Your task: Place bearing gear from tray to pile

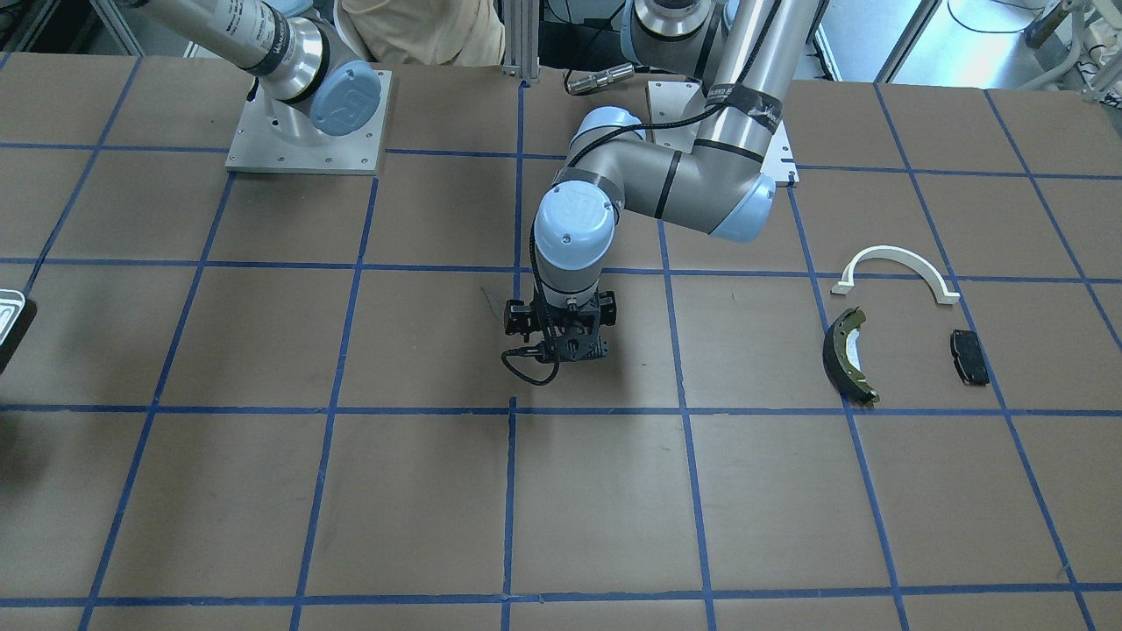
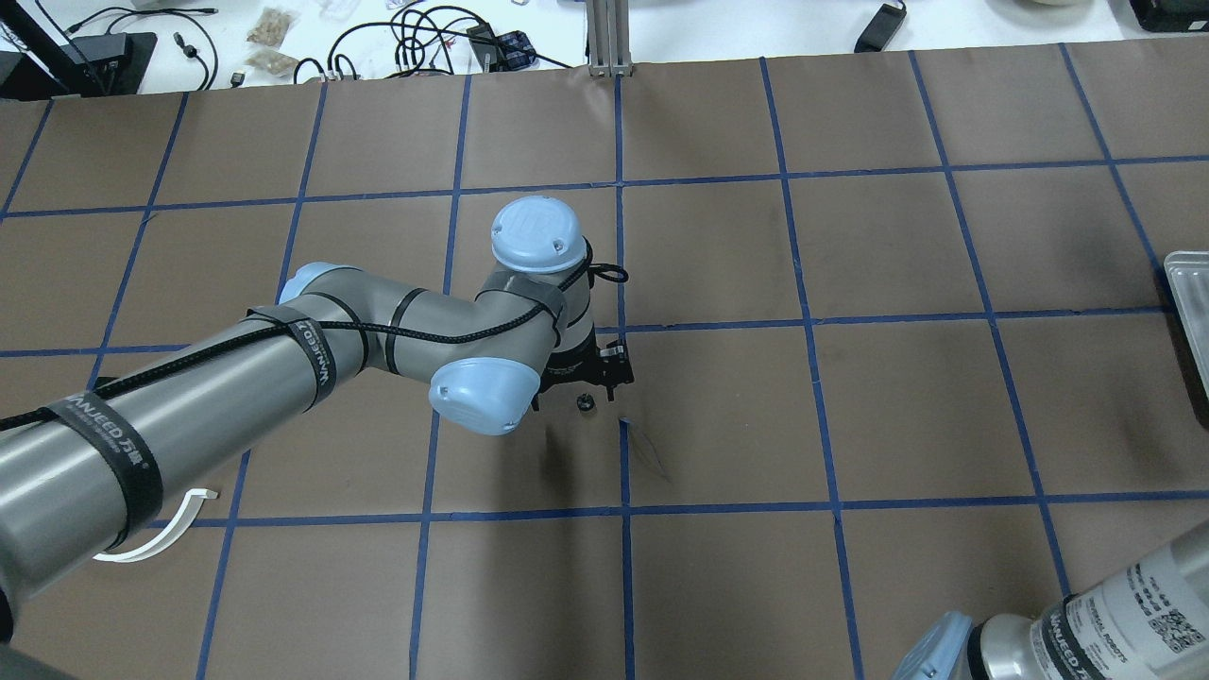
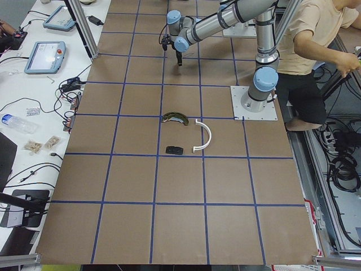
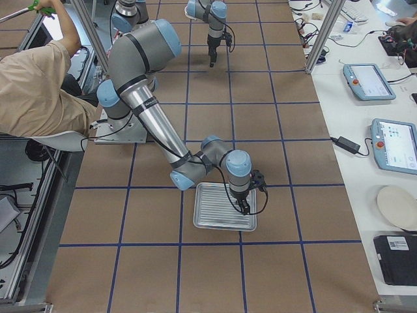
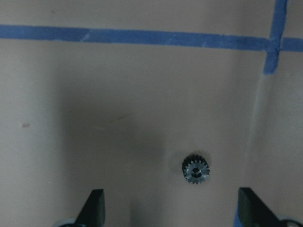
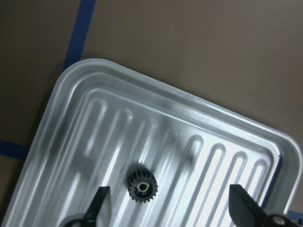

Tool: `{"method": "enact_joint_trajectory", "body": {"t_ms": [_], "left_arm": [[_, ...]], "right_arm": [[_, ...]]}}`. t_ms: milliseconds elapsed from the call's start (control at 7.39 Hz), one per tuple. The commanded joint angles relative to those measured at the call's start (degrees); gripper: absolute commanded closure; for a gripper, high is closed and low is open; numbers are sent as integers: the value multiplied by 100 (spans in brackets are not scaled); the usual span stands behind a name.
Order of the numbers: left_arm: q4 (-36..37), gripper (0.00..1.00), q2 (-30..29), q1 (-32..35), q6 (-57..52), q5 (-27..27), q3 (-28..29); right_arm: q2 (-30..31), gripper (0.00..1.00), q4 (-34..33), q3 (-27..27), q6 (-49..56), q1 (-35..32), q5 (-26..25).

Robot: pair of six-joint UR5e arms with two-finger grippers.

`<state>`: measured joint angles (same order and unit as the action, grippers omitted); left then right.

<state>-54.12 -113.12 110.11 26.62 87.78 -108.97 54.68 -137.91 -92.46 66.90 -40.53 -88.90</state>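
A small black bearing gear (image 6: pixel 141 186) lies in the ridged metal tray (image 6: pixel 85 75), between the open fingers of my right gripper (image 6: pixel 171 208), which hangs just above it (image 4: pixel 245 207). A second small gear (image 5: pixel 195 169) lies on the bare table at mid-table (image 2: pixel 585 403). My left gripper (image 5: pixel 173 210) is open and empty above it (image 1: pixel 561 346). The pile lies apart on my left: a white half-ring arch (image 1: pixel 896 263), a brake shoe (image 1: pixel 846 355) and a black pad (image 1: pixel 969 356).
The brown table is marked with a blue tape grid (image 1: pixel 511 412). The tray sits at the table's right end (image 2: pixel 1190 283). A person in a beige shirt (image 4: pixel 32 78) sits behind the robot's bases. Tablets and cables lie on the side bench (image 4: pixel 368 81).
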Motion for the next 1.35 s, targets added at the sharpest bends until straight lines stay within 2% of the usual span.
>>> {"method": "enact_joint_trajectory", "body": {"t_ms": [0,135,271,406,676,812,947,1082,1218], "left_arm": [[138,0,-88,36,28,3,-19],[138,0,-88,36,19,3,-19],[173,16,-88,36,19,11,-10],[165,16,-140,36,54,3,-27],[174,21,-167,63,54,11,-27],[191,43,-167,80,72,29,-19],[191,72,-158,89,80,46,-19],[200,89,-149,89,89,55,-10],[200,99,-149,89,81,55,-10]], "right_arm": [[-54,20,89,-18,-63,2,40],[-54,19,106,-79,-133,2,40],[-54,21,72,-149,-142,2,5],[-54,26,80,-150,-134,2,-4],[-36,52,80,-150,-134,2,4],[-28,51,80,-141,-134,2,22],[-19,51,72,-115,-142,-16,83],[-27,51,63,-88,-177,-16,101],[-28,50,63,-88,-247,-25,110]]}}
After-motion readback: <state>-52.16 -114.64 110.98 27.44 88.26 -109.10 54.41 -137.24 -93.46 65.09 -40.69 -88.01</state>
